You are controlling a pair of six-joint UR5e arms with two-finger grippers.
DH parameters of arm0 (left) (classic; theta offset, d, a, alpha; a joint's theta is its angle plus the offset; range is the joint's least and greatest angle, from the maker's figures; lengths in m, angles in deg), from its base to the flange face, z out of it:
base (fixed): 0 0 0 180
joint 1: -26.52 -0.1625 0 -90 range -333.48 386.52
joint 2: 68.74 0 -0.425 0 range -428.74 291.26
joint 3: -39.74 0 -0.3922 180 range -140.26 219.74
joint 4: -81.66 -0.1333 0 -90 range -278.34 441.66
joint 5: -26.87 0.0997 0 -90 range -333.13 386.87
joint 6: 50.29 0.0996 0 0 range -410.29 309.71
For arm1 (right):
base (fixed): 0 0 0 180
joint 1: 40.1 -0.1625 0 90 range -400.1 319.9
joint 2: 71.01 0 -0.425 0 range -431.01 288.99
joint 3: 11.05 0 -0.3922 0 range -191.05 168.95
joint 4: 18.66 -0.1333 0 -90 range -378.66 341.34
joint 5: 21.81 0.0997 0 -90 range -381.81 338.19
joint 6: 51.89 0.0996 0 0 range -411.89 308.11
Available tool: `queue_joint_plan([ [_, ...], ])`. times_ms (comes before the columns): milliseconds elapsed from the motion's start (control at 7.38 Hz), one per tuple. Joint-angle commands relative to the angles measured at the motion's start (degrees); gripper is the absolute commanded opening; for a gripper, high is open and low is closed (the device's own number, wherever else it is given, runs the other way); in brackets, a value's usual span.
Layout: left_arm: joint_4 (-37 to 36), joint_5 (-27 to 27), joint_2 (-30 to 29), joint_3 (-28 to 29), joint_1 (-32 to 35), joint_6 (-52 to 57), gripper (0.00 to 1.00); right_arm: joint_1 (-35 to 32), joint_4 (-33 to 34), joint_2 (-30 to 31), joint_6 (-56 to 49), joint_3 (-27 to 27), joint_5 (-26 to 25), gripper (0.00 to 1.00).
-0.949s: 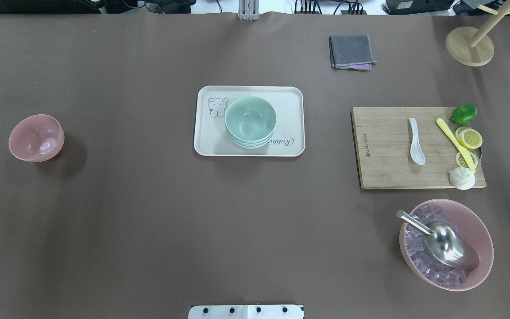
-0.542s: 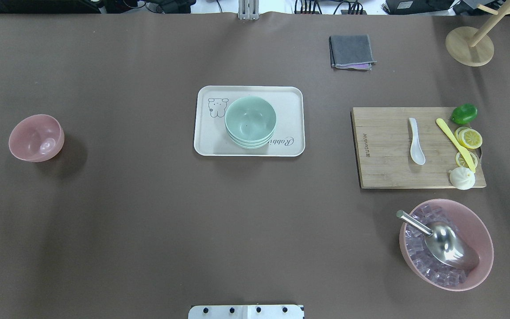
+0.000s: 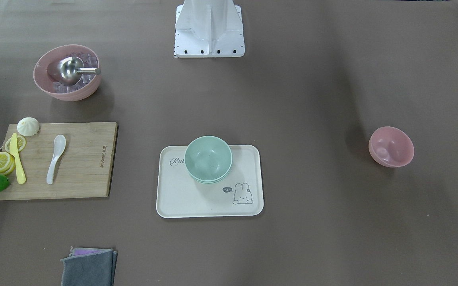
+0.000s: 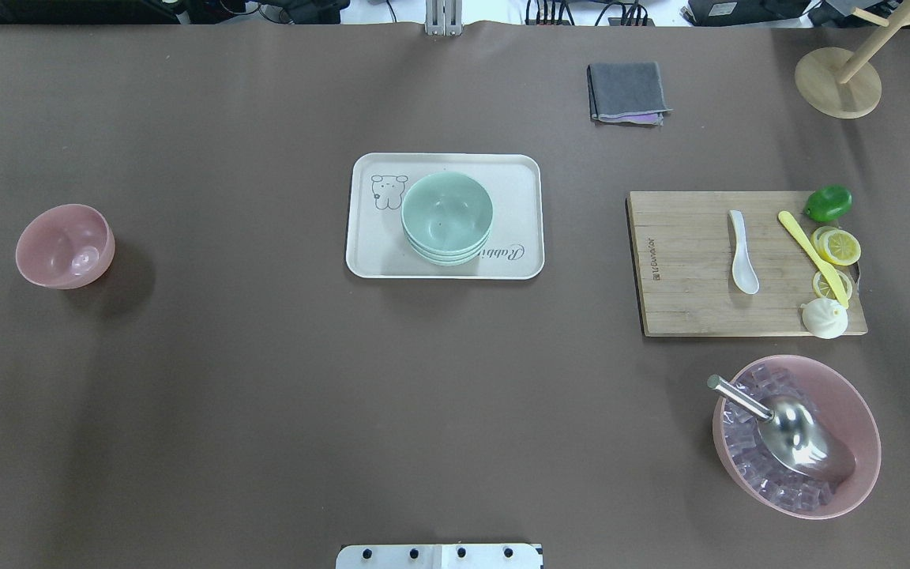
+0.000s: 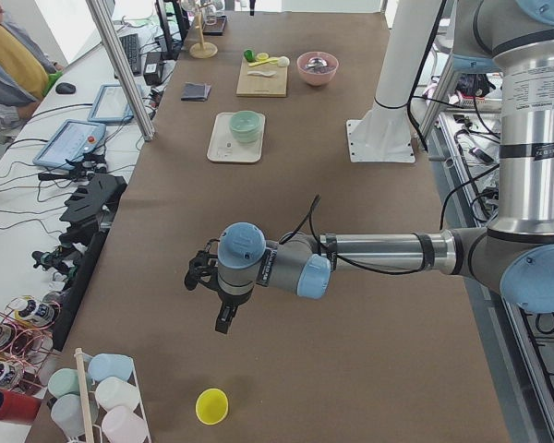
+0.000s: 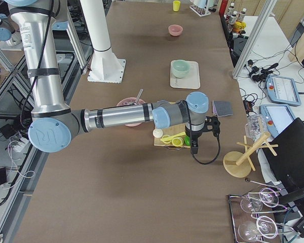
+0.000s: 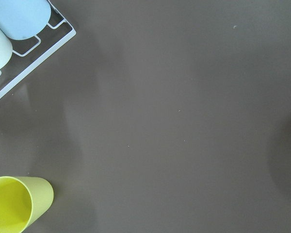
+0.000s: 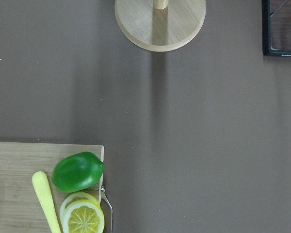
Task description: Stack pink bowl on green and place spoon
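Left tool (image 5: pixel 224 316), empty, open or closed impossible to tell, hangs above the table (image 5: pixel 351 369), apart from the pink bowl (image 4: pixel 65 246).

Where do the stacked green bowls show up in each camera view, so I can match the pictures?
Front-facing: green bowls, centre, on the tray's upper half.
Overhead: bowls, centre, just above the middle.
Exterior left: bowls, small, top, left of centre.
Exterior right: bowls, small, top, right of centre.
Left wrist: not in it.
Right wrist: not in it.
Shared landmark: the cream tray under them.
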Motion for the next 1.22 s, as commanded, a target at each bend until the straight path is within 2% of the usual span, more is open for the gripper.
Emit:
queue_joint_plan([
  [0, -0.72, -1.67, 0.2, -0.46, -0.08, -1.62, 0.98, 0.47, -4.28, 1.15, 0.22, 0.62, -0.11, 1.0],
  [136, -0.9, -5.08, 0.37, 0.32, -0.08, -1.62, 0.98, 0.74, -5.8, 1.25, 0.31, 1.85, -0.2, 1.0],
  [271, -0.91, -4.68, -0.15, 2.33, -0.25, -1.88, 0.98, 1.26, -8.33, 1.34, 0.4, 2.91, -0.2, 1.0],
  [407, -0.38, -5.2, -1.72, 3.3, -0.6, -10.32, 0.98, 2.66, -10.36, 2.04, 0.22, 3.09, -0.37, 1.0],
  [678, 4.53, -4.94, -1.99, 4.71, -2.18, -15.5, 0.98, 6.25, -13.52, 2.39, 0.3, 2.65, -0.81, 1.0],
  [1085, 4.63, -4.41, -3.75, 5.42, -11.3, -20.15, 0.98, 9.43, -15.39, 1.61, 2.93, 2.48, -0.81, 1.0],
])
